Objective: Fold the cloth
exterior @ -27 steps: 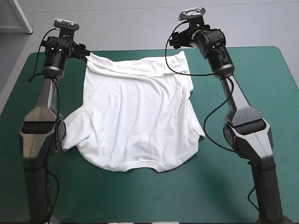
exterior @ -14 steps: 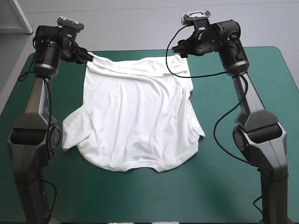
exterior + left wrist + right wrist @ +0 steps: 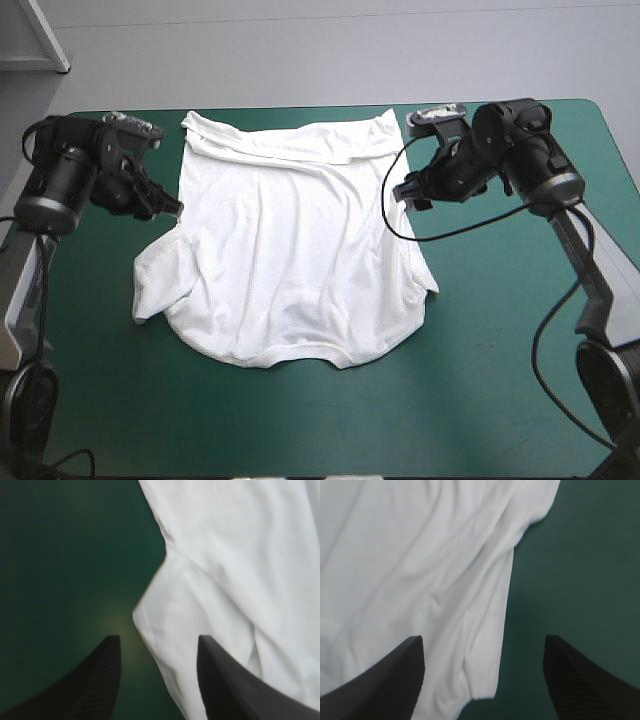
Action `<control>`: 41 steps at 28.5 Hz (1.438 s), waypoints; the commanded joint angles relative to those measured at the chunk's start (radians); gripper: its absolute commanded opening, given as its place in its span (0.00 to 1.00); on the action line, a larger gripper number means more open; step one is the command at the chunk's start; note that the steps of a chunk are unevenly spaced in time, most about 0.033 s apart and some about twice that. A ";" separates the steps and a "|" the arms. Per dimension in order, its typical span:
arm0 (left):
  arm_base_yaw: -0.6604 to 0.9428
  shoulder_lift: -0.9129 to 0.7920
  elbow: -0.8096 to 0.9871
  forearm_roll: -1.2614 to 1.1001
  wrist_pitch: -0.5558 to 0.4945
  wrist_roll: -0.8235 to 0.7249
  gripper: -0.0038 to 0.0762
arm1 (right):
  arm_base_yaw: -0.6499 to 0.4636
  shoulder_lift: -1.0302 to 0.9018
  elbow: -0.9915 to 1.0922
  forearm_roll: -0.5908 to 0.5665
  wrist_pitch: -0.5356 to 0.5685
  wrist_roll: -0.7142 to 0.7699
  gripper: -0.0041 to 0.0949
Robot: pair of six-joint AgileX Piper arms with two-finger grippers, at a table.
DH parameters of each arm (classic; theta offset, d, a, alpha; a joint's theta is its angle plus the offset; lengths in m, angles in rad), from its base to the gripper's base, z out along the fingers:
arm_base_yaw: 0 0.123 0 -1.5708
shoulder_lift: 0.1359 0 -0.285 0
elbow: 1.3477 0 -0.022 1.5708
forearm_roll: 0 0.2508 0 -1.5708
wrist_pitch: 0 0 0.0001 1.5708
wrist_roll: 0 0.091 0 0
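The white T-shirt (image 3: 290, 240) lies spread on the teal-green cover, its straight hem toward the far edge and its rounded end nearer the front. My left gripper (image 3: 172, 208) hovers at the shirt's left side, above the left sleeve (image 3: 158, 280). In the left wrist view this gripper (image 3: 157, 647) is open, with the sleeve's edge (image 3: 165, 610) just ahead between the fingers. My right gripper (image 3: 408, 192) sits at the shirt's right side. It (image 3: 484, 647) is wide open over the shirt's right edge (image 3: 490, 630).
Bare teal-green cover (image 3: 500, 380) runs along the front and on both sides of the shirt. The table's far edge (image 3: 300, 108) lies just beyond the hem.
Earlier both grippers were open above the hem's far corners. The hem still lies flat, and both have moved back toward the front along the shirt's sides.
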 commanded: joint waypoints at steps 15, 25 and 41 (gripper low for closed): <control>-0.002 -0.332 0.650 -0.246 -0.170 -0.016 0.48 | -0.007 -0.384 0.488 0.043 -0.109 -0.026 0.68; -0.003 -0.270 0.761 -0.290 -0.460 0.033 0.49 | -0.004 -0.417 0.585 0.153 -0.109 -0.066 0.68; -0.003 -0.043 0.770 -0.313 -0.502 0.037 0.18 | -0.004 -0.422 0.753 0.205 -0.234 -0.077 0.61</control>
